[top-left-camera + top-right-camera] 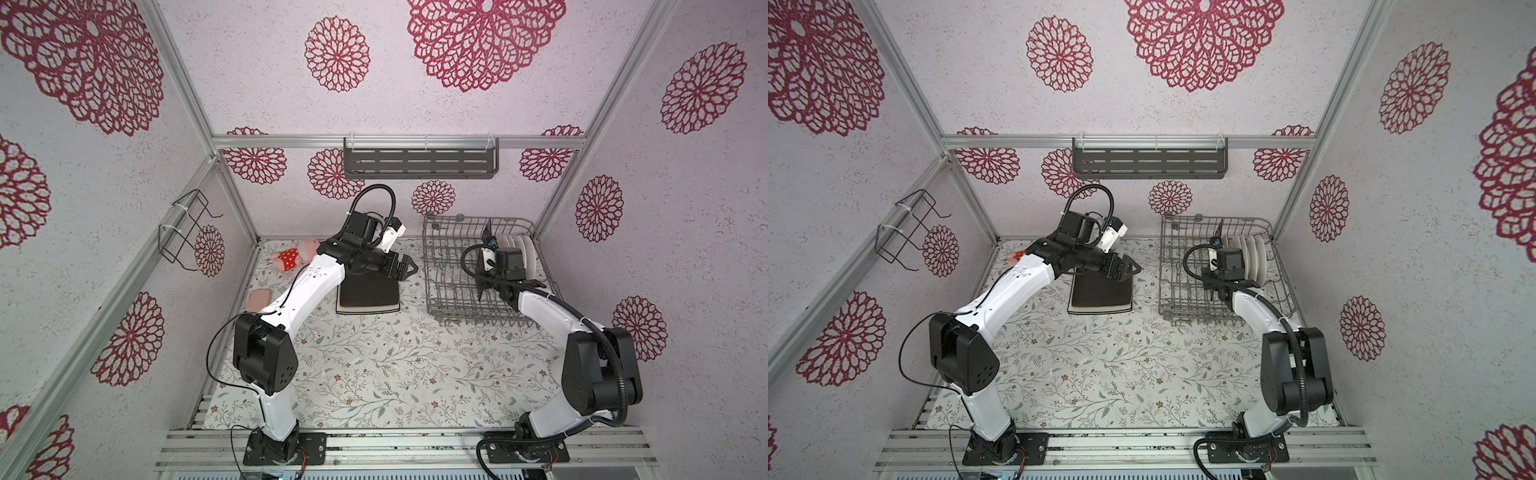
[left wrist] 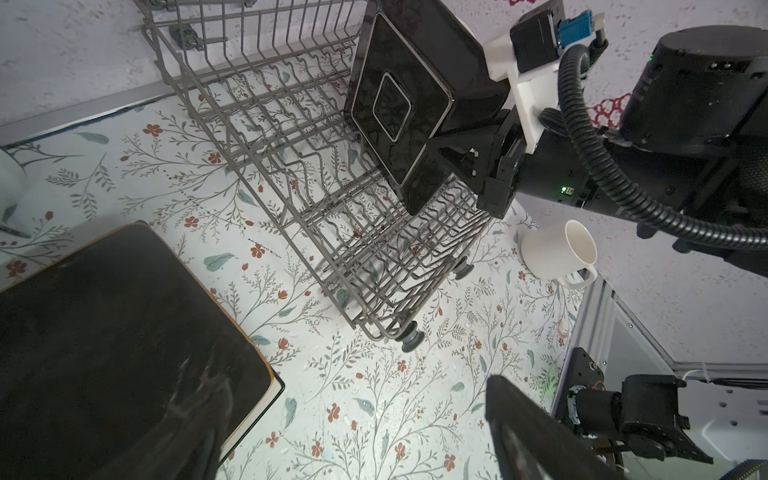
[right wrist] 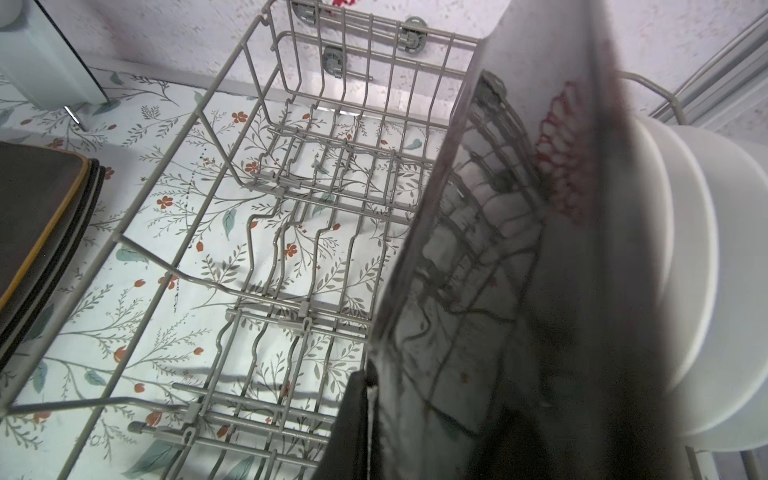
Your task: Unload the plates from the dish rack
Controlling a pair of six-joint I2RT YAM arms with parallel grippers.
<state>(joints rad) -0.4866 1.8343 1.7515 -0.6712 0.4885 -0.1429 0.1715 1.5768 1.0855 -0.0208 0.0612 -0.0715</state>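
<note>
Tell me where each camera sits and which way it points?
Top views: high in front, looking down on table; left arm, right arm show.
Left wrist: over dark plate stack, facing dish rack and right gripper clamping a black-backed plate; own fingertips show.
Right wrist: over rack, along that plate toward round plates; own finger shows.
Shared: rack, held plate.

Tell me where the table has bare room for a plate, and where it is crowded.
Widest bare patch: the front of the table, between the arm bases, before the stack and rack. A narrow strip runs between stack and rack. Crowded: the rack's right end, with round plates and the right gripper shut on a square plate.
</note>
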